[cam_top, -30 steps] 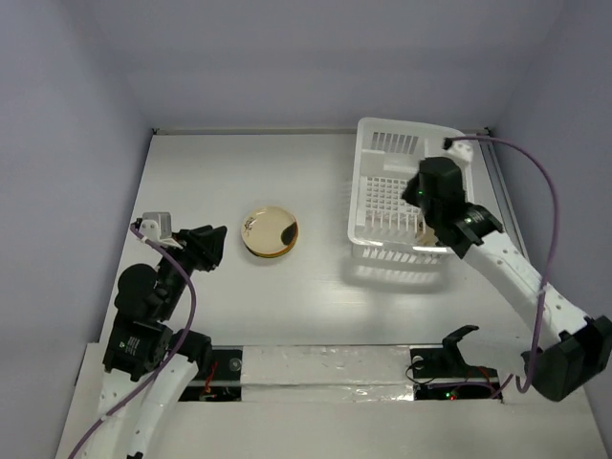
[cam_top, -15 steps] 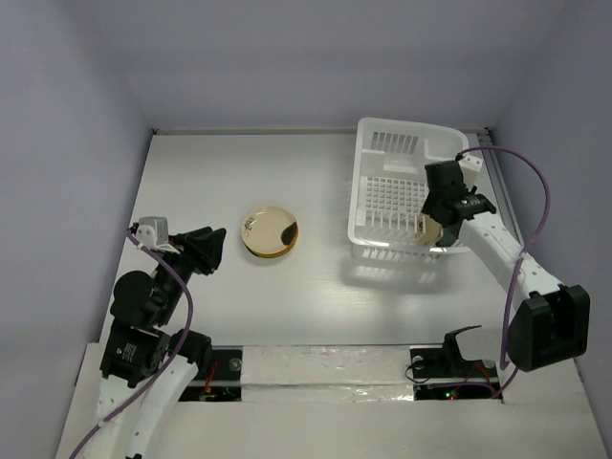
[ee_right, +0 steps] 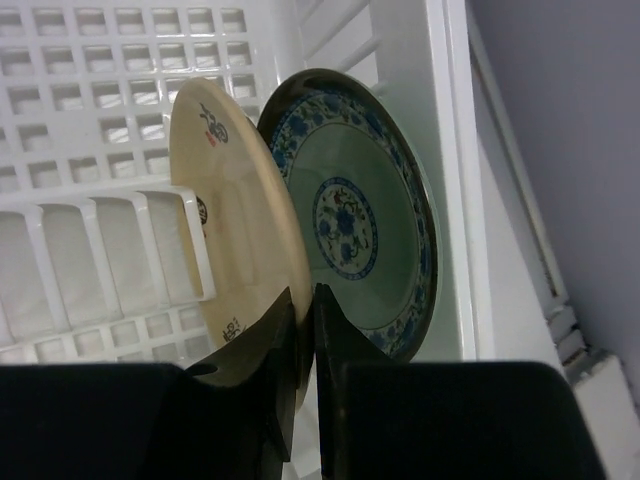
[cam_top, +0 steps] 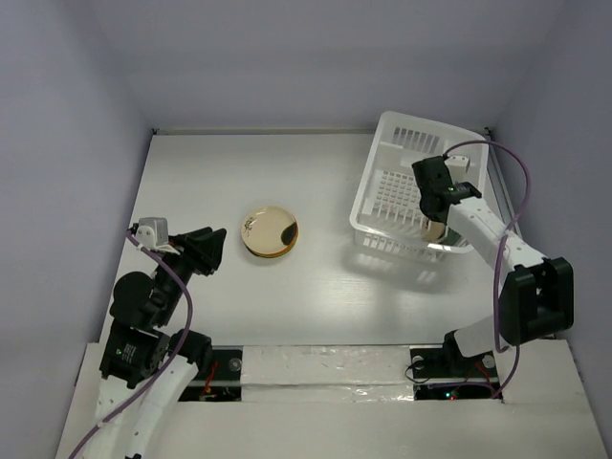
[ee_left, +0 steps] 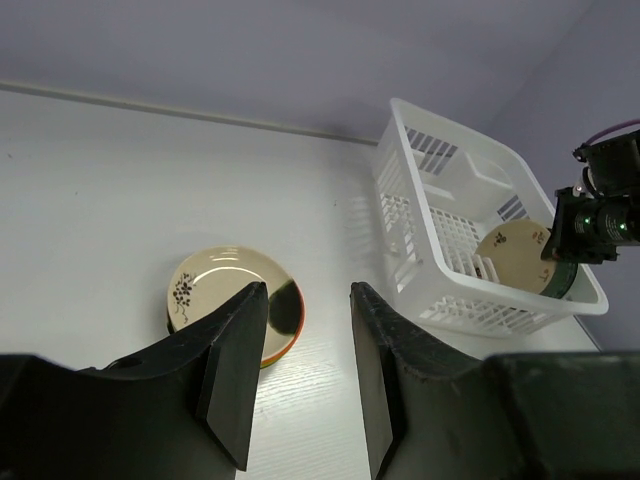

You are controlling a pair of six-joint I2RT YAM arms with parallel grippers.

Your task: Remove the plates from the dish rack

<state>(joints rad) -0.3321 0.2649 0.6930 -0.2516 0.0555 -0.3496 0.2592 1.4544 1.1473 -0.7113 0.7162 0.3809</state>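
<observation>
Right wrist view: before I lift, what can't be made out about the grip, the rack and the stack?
- Right wrist: whether the right gripper really pinches the cream plate by its rim; its own fingers cover the contact.
- Top external: the plates in the dish rack; the right arm hides all but a cream sliver.
- Left wrist: how many plates are in the table stack; the left gripper covers its near edge.

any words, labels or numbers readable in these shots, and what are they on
No readable text anywhere.
cream plate in the dish rack: dark brush marks and a red mark, too small to read.
top plate of the stack: flower sprig, not lettering.
blue patterned plate: ornament only.
</observation>
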